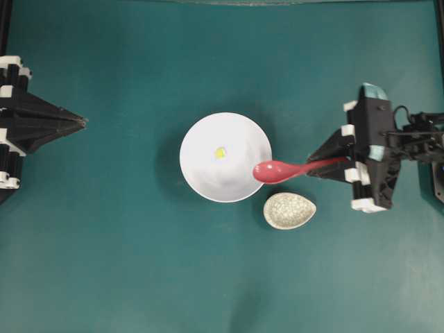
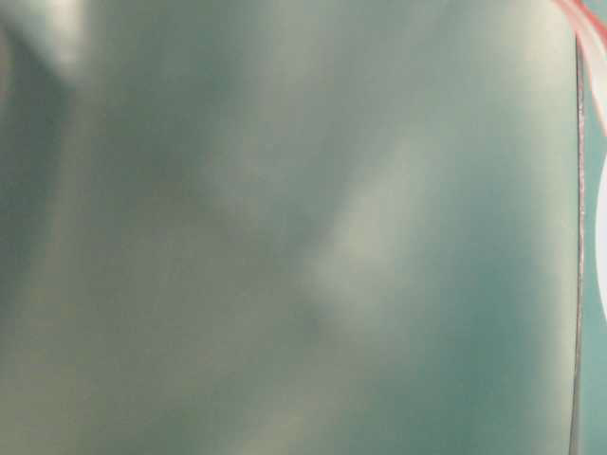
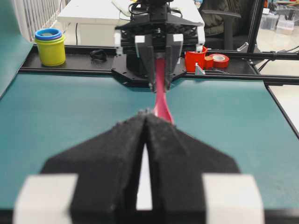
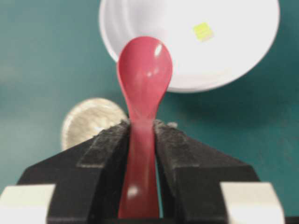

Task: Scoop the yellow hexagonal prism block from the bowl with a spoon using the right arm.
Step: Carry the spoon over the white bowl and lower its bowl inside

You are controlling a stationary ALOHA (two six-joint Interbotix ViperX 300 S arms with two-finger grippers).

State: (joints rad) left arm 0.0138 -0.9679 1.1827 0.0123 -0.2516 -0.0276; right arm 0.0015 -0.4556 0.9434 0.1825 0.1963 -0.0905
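Note:
The white bowl (image 1: 208, 177) stands at the table's middle with the tiny yellow hexagonal prism block (image 1: 220, 152) inside it, also seen in the right wrist view (image 4: 202, 31). My right gripper (image 1: 313, 167) is shut on the handle of the red-pink spoon (image 1: 277, 171). The spoon's scoop (image 4: 145, 70) hangs over the bowl's near rim (image 4: 187, 86), to the side of the block. My left gripper (image 1: 82, 123) is shut and empty at the far left, well away from the bowl.
A small oval speckled beige dish (image 1: 289, 211) sits just beside the bowl, under the spoon's side; it also shows in the right wrist view (image 4: 86, 119). The table-level view is a blurred teal surface. Yellow cups (image 3: 49, 45) and red tape (image 3: 217, 59) lie beyond the table.

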